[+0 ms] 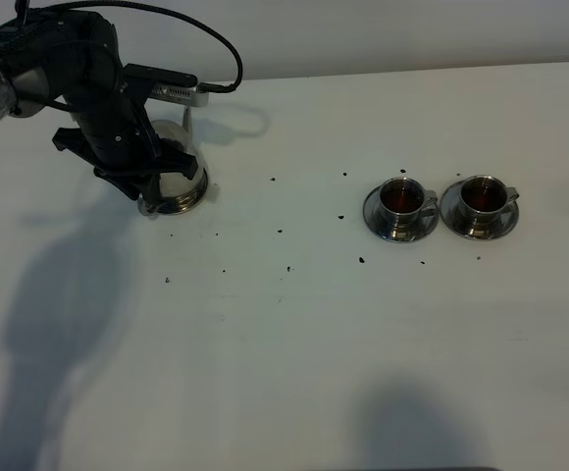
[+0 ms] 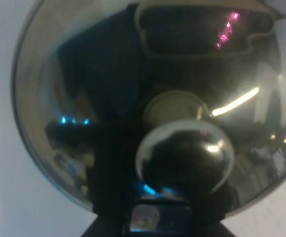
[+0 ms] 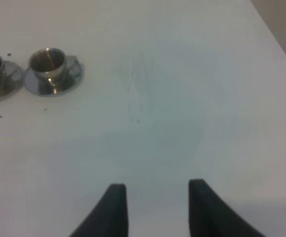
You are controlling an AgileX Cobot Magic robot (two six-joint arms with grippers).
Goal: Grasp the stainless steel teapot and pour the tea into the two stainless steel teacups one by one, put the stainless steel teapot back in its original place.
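Exterior high view: left tool (image 1: 152, 167) is clamped shut on the shiny stainless steel teapot (image 1: 179, 182) at the white surface's (image 1: 284, 343) far left. Two small steel teacups (image 1: 402, 199) with dark tea sit on saucers, well apart to the right. Right tool (image 3: 157, 210) hangs with jaws spread, empty.

teapot (image 1: 177, 177): shiny steel, upright, far left | two teacups (image 1: 402, 199): tea-filled, on saucers, right

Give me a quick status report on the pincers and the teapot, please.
Left pincer shut at the teapot, pot down on the table. Right pincer open, empty. Both teacups filled. Nothing in the way.
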